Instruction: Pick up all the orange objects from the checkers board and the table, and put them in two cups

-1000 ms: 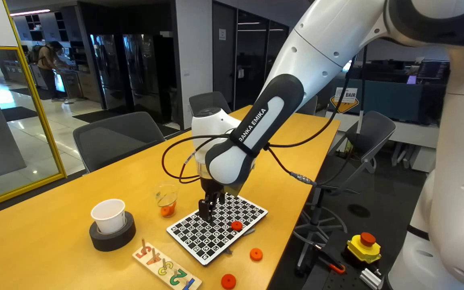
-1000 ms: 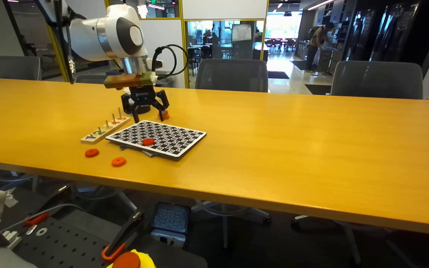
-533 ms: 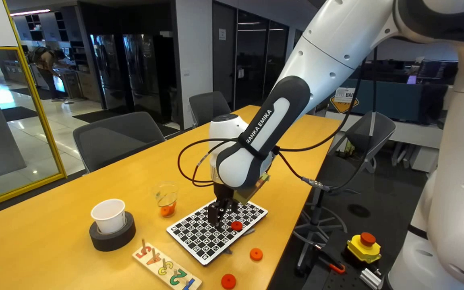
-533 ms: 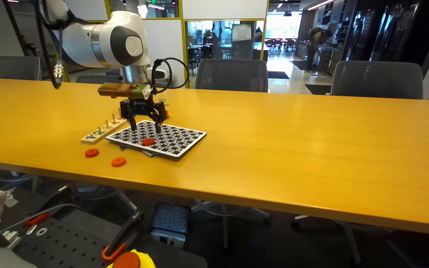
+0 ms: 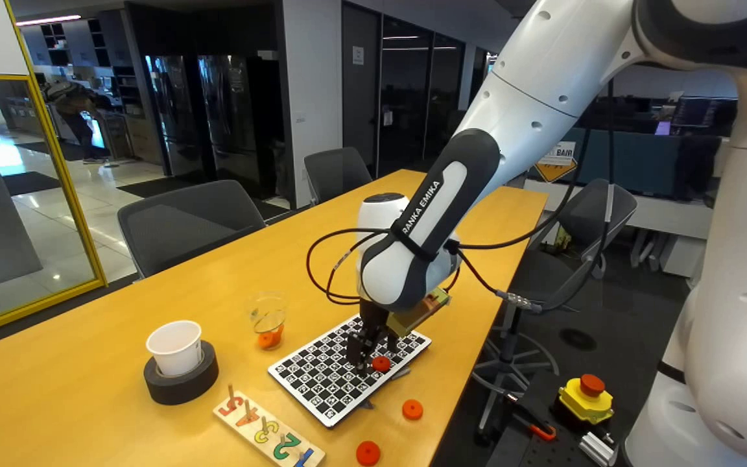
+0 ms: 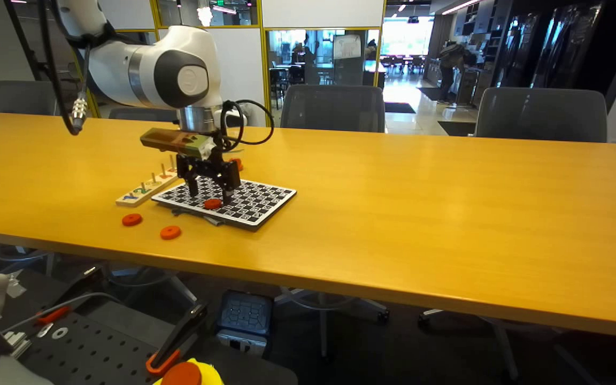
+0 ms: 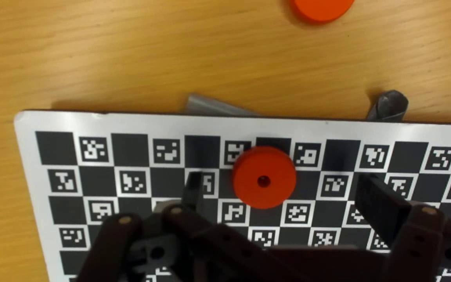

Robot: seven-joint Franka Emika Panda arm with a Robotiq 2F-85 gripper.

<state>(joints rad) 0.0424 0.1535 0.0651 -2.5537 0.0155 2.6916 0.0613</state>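
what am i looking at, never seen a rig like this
A white robot arm ends in a black two-fingered gripper. Both exterior views are taken from outside the arm; the wrist view looks down past the gripper. The table carries a checkers board with one orange piece on it, two loose orange pieces, a numbered peg strip, a clear cup with orange pieces inside, and a white cup in a dark ring. The gripper is open over the board, holding nothing.
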